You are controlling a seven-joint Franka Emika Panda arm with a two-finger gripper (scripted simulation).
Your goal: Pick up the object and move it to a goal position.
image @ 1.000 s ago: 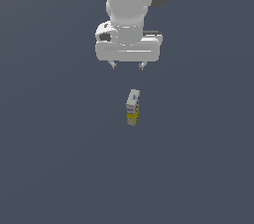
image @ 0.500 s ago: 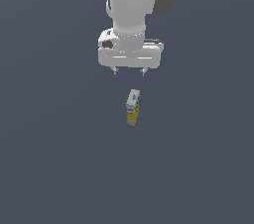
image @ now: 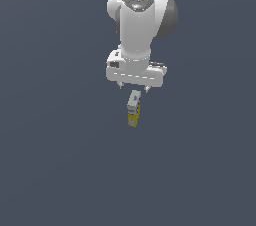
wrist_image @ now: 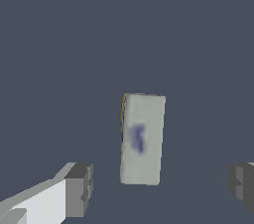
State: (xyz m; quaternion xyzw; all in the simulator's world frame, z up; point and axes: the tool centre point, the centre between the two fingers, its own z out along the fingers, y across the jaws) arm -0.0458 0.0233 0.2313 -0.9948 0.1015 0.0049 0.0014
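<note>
The object (image: 133,108) is a small elongated box, pale grey-white on its far half with a blue mark and yellow on its near half, resting on the dark floor. In the wrist view (wrist_image: 142,139) only its pale face with a blue smudge shows, plus a thin yellow edge. My gripper (image: 133,89) hangs just above the box's pale end, jaws open and wider than the box. In the wrist view the gripper (wrist_image: 161,183) shows one finger (wrist_image: 79,188) on one side and the other (wrist_image: 242,186) on the far side, with the box between them and nearer the first.
The dark grey floor (image: 60,160) stretches all round the box. The white arm (image: 142,25) rises above the gripper toward the top of the exterior view.
The arm has come down and moved toward the box; the gripper now sits just over its pale end. The box has not moved.
</note>
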